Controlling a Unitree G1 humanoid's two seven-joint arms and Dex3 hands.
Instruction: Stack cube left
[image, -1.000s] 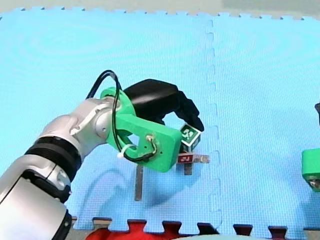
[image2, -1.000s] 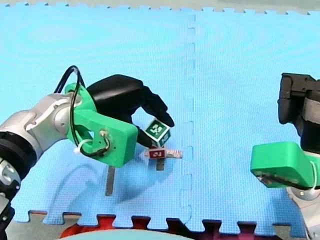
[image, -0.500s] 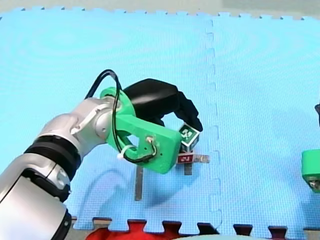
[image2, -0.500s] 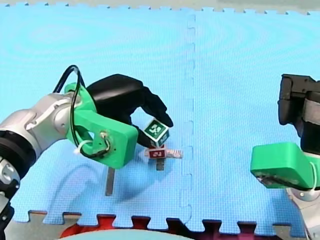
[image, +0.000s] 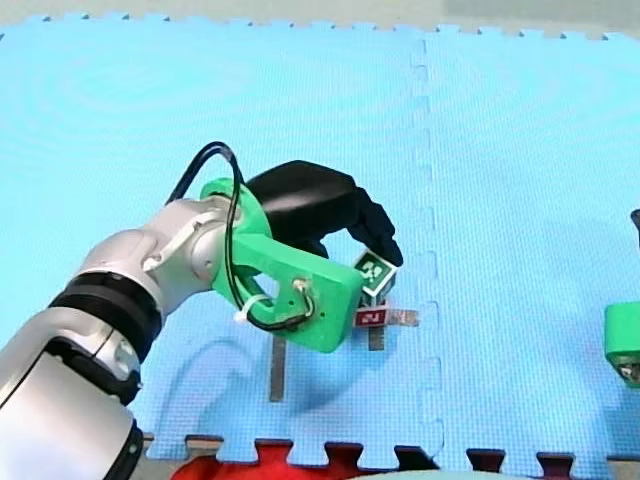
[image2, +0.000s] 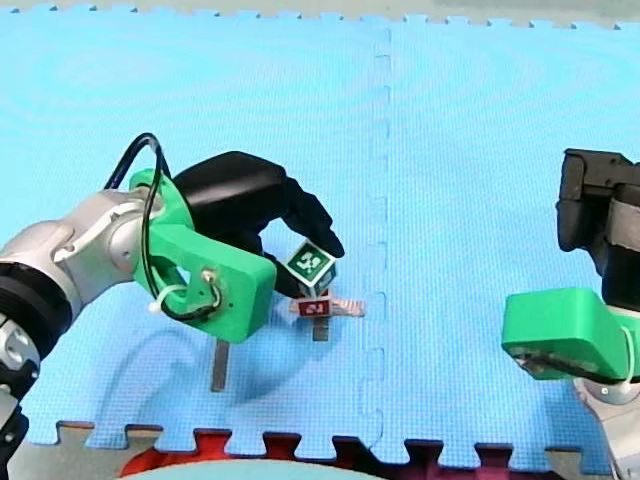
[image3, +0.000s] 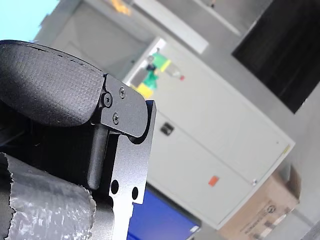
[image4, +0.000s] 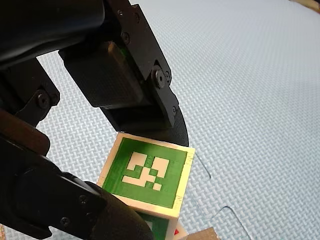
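Note:
My left hand (image2: 300, 250) is shut on a green cube (image2: 311, 270) with a white pattern on its faces. I hold it tilted, right over a red cube (image2: 315, 307) that sits on the blue foam mat (image: 500, 150). In the second wrist view the green cube (image4: 147, 177) sits between black fingers (image4: 130, 85), with a sliver of the red cube (image4: 176, 233) under it. I cannot tell whether the two cubes touch. My right hand (image2: 600, 225) is at the right edge, away from the cubes, holding nothing.
Strips of grey tape (image: 277, 365) lie on the mat under and beside the red cube. The mat's seam (image: 428, 200) runs just right of the cubes. The mat's toothed front edge (image2: 250, 440) is near. A cabinet (image3: 210, 150) shows in the first wrist view.
My left hand has held the green cube almost still, over the red cube. The right arm has stayed still.

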